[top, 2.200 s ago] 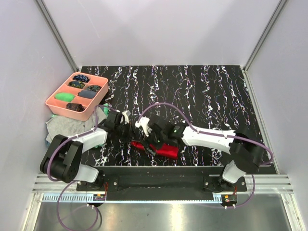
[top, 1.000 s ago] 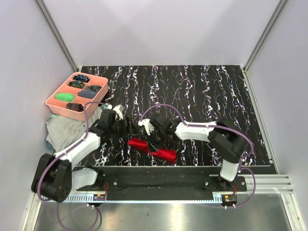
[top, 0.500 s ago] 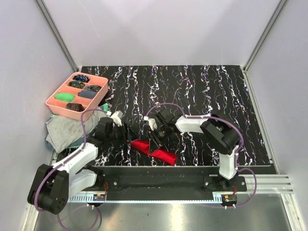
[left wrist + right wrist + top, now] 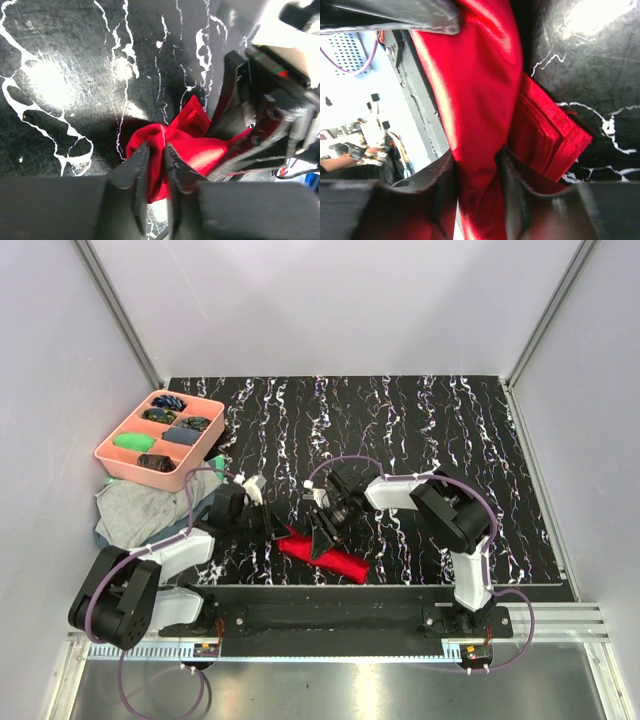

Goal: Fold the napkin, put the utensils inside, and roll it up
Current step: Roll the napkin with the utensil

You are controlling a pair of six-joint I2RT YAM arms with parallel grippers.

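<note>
Reaching low toward frame centre, the left gripper [image 4: 154, 165] pinches the napkin [image 4: 322, 554] end, while the right gripper [image 4: 472, 170] clamps its middle fold

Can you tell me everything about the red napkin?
The napkin is bright red, shiny thin cloth, bunched into a long bundle lying slantwise near the table's front edge. Layered folded edges show at one end. The left gripper pinches its left end; the right gripper squeezes its middle. No utensils can be seen.

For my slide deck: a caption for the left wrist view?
Left gripper pinching one end of the red napkin on the black marbled table.
</note>
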